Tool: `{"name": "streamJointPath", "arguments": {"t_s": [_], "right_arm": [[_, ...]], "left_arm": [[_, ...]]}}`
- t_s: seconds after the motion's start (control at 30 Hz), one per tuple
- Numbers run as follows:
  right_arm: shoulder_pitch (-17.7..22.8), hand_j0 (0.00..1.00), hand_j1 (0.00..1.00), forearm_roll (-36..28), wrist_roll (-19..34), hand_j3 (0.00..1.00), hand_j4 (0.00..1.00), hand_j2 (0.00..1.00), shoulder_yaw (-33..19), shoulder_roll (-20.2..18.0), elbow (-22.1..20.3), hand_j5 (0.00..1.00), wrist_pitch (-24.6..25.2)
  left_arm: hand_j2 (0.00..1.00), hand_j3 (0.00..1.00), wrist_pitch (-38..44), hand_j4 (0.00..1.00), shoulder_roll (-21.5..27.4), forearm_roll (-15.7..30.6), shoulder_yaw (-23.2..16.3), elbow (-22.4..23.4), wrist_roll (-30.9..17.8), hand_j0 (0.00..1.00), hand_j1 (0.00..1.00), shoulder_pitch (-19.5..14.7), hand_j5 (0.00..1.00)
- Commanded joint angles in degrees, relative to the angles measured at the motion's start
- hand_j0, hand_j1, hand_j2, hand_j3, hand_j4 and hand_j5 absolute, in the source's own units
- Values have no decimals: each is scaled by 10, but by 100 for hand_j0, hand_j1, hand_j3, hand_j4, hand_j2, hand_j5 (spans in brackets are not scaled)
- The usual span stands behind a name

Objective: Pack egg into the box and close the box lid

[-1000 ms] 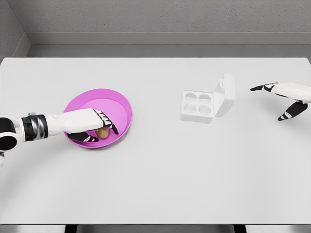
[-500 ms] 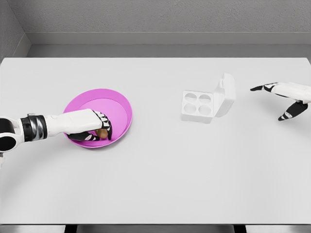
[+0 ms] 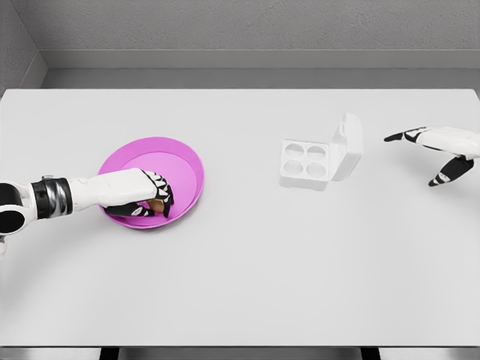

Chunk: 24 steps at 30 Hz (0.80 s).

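— Where's the egg?

— Inside the pink bowl [image 3: 184, 161], under the left hand [image 3: 139, 196]. Its fingers [image 3: 160, 196] curl around the brown egg [image 3: 157, 204], gripping it low at the bowl's near side.

— And the box?

— The white box [image 3: 306, 163] sits well off to that hand's right on the table [image 3: 247, 277], lid [image 3: 349, 146] standing open, four cups showing.

— The other hand?

— The right hand [image 3: 439, 150] hovers beyond the lid's far side, fingers spread, holding nothing.

Brown egg [image 3: 157, 204] in pink bowl [image 3: 184, 161], mostly hidden. White four-cup box [image 3: 306, 163] open, lid [image 3: 348, 147] upright.
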Motion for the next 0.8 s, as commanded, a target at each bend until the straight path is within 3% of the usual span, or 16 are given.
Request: {"name": "streamJointPath", "arguments": {"t_s": [0.0,0.3,0.6,0.77], "right_arm": [[0,100,100,-4,0,100,100,100,3,-2,-3,100,1],[0,100,100,-4,0,100,100,100,3,-7,-4,100,1],[0,100,100,-4,0,100,100,100,3,-10,-3,100,1],[0,100,100,-4,0,100,100,100,3,-10,-4,100,1]], "left_arm": [[41,41,0,41,-1,-5,0,5,0,41,41,0,41],[37,37,0,37,3,1,6,-6,0,37,37,-4,37],[33,33,0,33,-3,12,8,-65,0,33,33,-18,33],[33,33,0,33,-4,12,8,-72,0,33,33,-22,33]]}}
